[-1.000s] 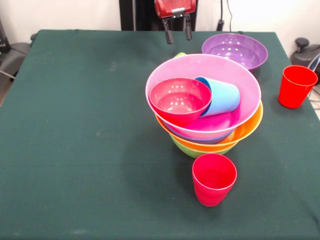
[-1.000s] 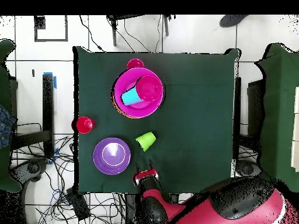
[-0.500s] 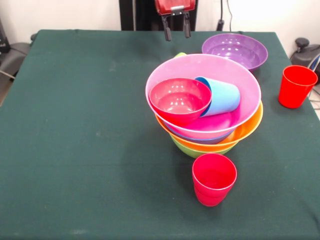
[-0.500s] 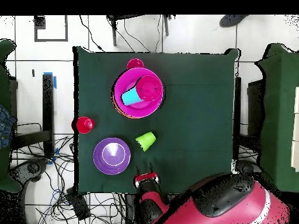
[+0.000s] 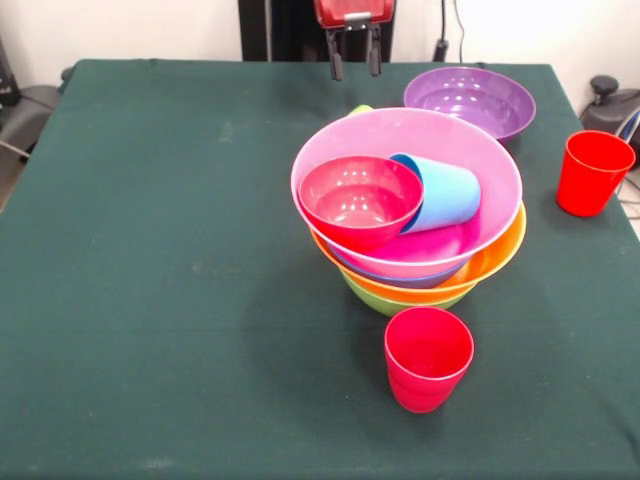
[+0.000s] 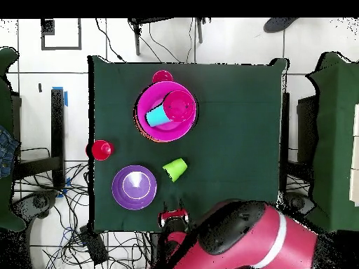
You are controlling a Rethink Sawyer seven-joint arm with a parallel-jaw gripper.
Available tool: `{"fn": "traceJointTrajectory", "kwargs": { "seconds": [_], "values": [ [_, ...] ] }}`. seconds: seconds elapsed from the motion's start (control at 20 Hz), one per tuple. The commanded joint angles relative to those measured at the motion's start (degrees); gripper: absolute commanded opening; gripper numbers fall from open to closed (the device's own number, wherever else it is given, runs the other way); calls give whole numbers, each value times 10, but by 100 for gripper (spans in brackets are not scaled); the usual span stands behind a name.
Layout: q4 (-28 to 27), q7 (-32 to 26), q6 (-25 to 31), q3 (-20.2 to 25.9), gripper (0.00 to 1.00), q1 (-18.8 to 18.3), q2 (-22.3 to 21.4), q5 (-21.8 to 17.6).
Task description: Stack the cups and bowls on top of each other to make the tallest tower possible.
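The tower [image 5: 488,264] stands mid-table: lime green, orange and blue bowls nested under a wide pink bowl [image 5: 436,246]. In the pink bowl sit a small red bowl [image 5: 360,200] and a sky blue cup [image 5: 443,193] lying on its side. One red cup [image 5: 428,358] stands upright in front of the tower, another red cup [image 5: 592,172] at the right edge. A lime green cup [image 6: 175,169] lies on its side between the pink bowl [image 6: 168,132] and the purple bowl [image 6: 134,187]. My gripper [image 5: 353,62] hangs open and empty over the far table edge, well behind the tower.
The purple bowl [image 5: 469,100] sits empty at the far right, close to my gripper [image 6: 174,214]. The arm's red body [image 6: 242,242] fills the space beside the table's robot side. Chairs and cables ring the table.
My gripper has drawn back slightly toward the far edge, and the arm's body has swung across behind it. No cup or bowl has moved.
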Motion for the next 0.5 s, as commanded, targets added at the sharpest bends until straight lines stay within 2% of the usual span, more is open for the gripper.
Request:
{"fn": "traceJointTrajectory", "kwargs": {
  "seconds": [0.05, 0.4, 0.5],
  "values": [
    [-105, 113, -40, -2, 100, 50, 20, 53],
    [-126, 141, -53, -22, 100, 91, 18, 93],
    [-132, 149, -46, -21, 100, 96, 14, 93]
  ]
}}
